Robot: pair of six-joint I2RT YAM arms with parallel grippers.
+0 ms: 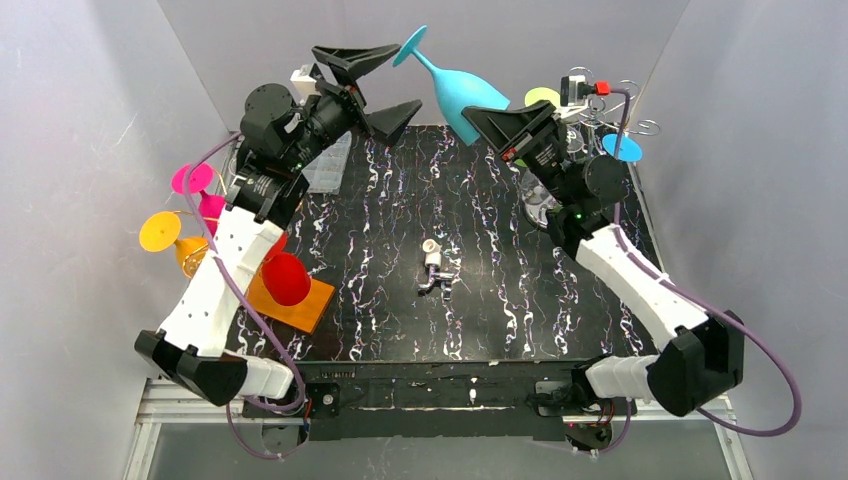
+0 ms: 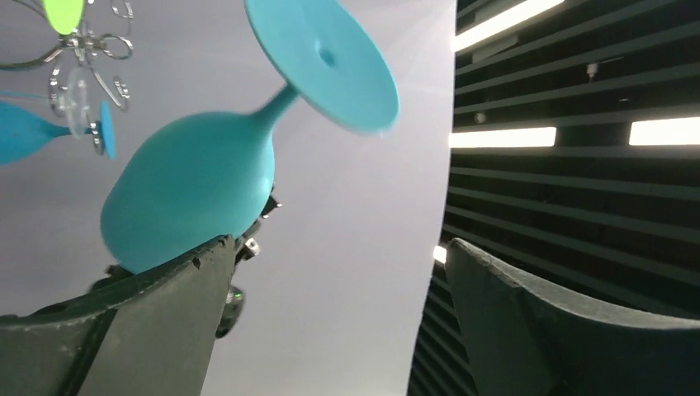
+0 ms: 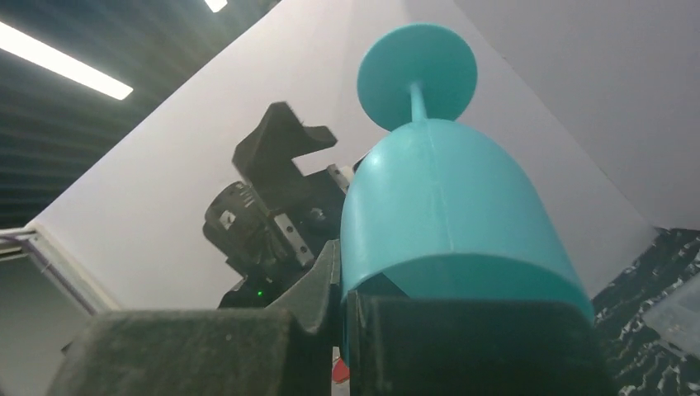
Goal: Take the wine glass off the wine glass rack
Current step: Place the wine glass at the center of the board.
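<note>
A teal wine glass (image 1: pixel 455 90) hangs in the air over the back of the table, foot up and to the left, clear of the wire wine glass rack (image 1: pixel 603 108) at the back right. My right gripper (image 1: pixel 492 122) is shut on the rim of its bowl; in the right wrist view the glass (image 3: pixel 446 206) rises from the pinched gripper (image 3: pixel 342 305). My left gripper (image 1: pixel 385 90) is open just left of the glass, touching nothing. In the left wrist view the glass (image 2: pixel 198 190) sits above the left finger (image 2: pixel 165 313), outside the wide gripper (image 2: pixel 338 247), with the rack (image 2: pixel 82 49) behind.
The rack holds a blue glass (image 1: pixel 622 147) and a yellow-green one (image 1: pixel 542 97). At the left hang pink (image 1: pixel 195 180), yellow (image 1: pixel 160 232) and red (image 1: pixel 285 278) glasses, the red over an orange base (image 1: pixel 310 305). A small metal piece (image 1: pixel 433 268) lies mid-table; a clear tray (image 1: pixel 330 165) sits back left.
</note>
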